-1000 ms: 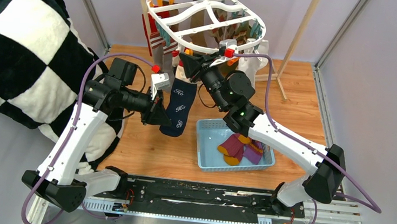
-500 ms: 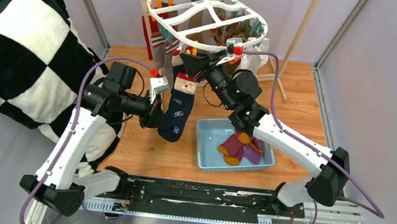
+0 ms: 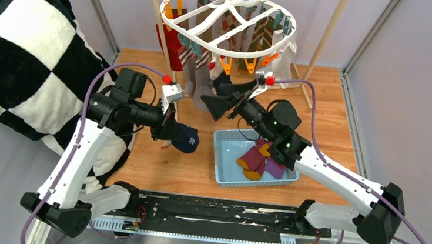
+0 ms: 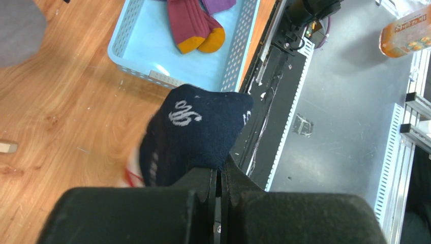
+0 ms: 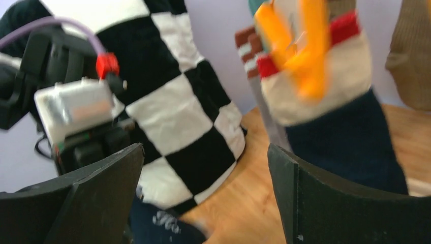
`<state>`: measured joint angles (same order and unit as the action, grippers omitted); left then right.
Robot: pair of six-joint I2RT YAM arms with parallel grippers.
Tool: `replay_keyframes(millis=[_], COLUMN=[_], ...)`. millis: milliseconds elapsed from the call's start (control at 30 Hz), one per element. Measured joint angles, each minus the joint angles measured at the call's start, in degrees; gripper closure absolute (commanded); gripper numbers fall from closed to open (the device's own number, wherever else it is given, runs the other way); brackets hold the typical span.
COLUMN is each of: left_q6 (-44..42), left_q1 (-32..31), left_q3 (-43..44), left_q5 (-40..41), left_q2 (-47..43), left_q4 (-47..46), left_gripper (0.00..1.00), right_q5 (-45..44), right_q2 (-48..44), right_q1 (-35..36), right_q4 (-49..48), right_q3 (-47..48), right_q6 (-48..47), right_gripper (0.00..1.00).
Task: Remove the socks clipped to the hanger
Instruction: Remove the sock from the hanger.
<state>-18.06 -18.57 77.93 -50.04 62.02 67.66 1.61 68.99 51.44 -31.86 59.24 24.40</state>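
Observation:
The white oval hanger [image 3: 231,53] hangs at the back with several socks [image 3: 197,76] clipped under it by orange and teal clips. My left gripper [image 3: 174,133] [image 4: 222,170] is shut on a navy sock [image 3: 187,138] [image 4: 195,127] with white lettering, which hangs free of the hanger, low over the wooden floor. My right gripper [image 3: 219,96] [image 5: 206,168] stands open and empty just below the hanger's front rim. Its wrist view faces a cream, red and navy sock [image 5: 330,112] behind an orange clip [image 5: 305,56].
A light blue basket [image 3: 230,140] [image 4: 137,46] holding maroon and purple socks [image 3: 257,160] [image 4: 195,30] sits on the floor right of the navy sock. The black-and-white checked blanket [image 3: 25,52] [image 5: 173,112] fills the left side. Wooden rack legs [image 3: 320,45] flank the hanger.
The navy sock has come off its clip and dropped with my left gripper. My right gripper has opened and pulled down and right, away from the hanger, which swung back.

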Motion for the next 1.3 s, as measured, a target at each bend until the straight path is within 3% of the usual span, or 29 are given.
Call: replay_keyframes(millis=[300, 467, 600, 733, 900, 1100, 1200, 1300], left_q6=[-0.2, -0.2, -0.2, -0.2, -0.2, -0.1, -0.1, -0.1], left_q1=[0.0, -0.7, -1.0, -1.1, -1.1, -1.8, -2.2, -2.4], left_q3=[1.6, 3.0, 3.1, 3.3, 3.9, 4.0, 4.1, 4.2], left_q5=[-0.2, -0.9, -1.0, -1.0, -1.9, -3.0, -3.6, -3.7], left_q2=[0.3, 0.6, 0.6, 0.6, 0.6, 0.2, -0.1, -0.3], left_q4=[0.0, 0.0, 0.0, 0.0, 0.0, 0.0, 0.0, 0.0], left_gripper=[1.0, 1.0, 1.0, 1.0, 1.0, 1.0, 1.0, 1.0], right_q5=[12.4, 21.5, 26.7, 29.5, 30.5, 29.8, 29.9, 30.4], right_q2=[-6.2, -2.3, 1.7, 3.8, 5.0, 5.0, 5.3, 7.2], right_q1=[0.0, 0.3, 0.4, 0.6, 0.6, 0.6, 0.5, 0.5], right_q4=[-2.9, -7.4, -10.9, -13.6, -15.9, -16.2, -16.8, -20.3], right_q3=[-13.3, -13.7, -13.7, -13.7, -13.7, -13.8, -13.9, -13.9], right_q6=[5.6, 8.3, 10.9, 13.3, 15.1, 14.8, 15.0, 16.4], right_gripper=[0.01, 0.16, 0.19, 0.18, 0.06, 0.02, 0.12, 0.39])
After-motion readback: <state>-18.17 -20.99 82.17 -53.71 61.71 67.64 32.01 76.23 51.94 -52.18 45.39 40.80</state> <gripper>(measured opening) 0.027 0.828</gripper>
